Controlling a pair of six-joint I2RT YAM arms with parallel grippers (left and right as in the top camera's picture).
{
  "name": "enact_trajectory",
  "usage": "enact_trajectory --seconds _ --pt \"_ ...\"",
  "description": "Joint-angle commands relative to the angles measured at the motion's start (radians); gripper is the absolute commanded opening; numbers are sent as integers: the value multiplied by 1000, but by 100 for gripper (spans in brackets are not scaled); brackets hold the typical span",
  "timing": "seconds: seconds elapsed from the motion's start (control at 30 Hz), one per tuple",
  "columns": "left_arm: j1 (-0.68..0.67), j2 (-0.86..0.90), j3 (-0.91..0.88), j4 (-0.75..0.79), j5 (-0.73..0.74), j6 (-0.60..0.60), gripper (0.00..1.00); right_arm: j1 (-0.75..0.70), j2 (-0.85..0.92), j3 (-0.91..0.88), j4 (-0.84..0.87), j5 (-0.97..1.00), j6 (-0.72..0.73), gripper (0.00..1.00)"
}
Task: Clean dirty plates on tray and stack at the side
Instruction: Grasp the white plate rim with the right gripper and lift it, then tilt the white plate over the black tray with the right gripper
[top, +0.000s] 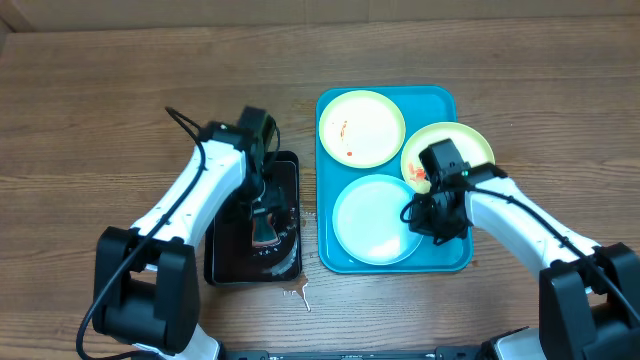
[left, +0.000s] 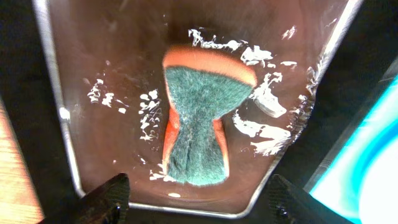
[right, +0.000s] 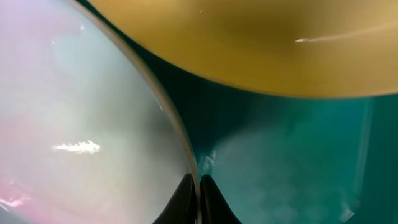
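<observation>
The turquoise tray (top: 432, 103) holds three pale plates. The back-left plate (top: 360, 127) has red smears. The right plate (top: 468, 143) leans on the tray's right rim and has a smear by my arm. The front plate (top: 368, 220) looks clean. My right gripper (top: 424, 215) is shut on the front plate's right rim. The right wrist view shows its fingers (right: 199, 186) pinching that rim (right: 93, 124), with the right plate (right: 249, 37) above and the tray floor (right: 292, 162) beside. My left gripper (top: 265, 225) is open and empty above the sponge (left: 199, 118); its fingers (left: 196, 202) are spread wide.
A black tray (top: 225, 258), wet inside (left: 93, 74), sits left of the turquoise tray and holds the orange sponge with its green scrub side up. A small water spill (top: 297, 292) lies on the wooden table in front of it.
</observation>
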Motion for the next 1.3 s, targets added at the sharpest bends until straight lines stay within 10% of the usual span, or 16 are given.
enact_trajectory --seconds 0.0,0.33,0.6,1.27 --pt "49 -11 138 -65 9 5 73 39 -37 176 -90 72 -80 4" --pt "253 -58 463 -229 116 81 76 281 -37 418 -120 283 -135 4" --pt "411 -111 523 -253 144 80 100 548 -37 417 43 620 -134 4" --pt "425 -107 522 -272 136 80 100 815 -25 410 122 1139 -131 4"
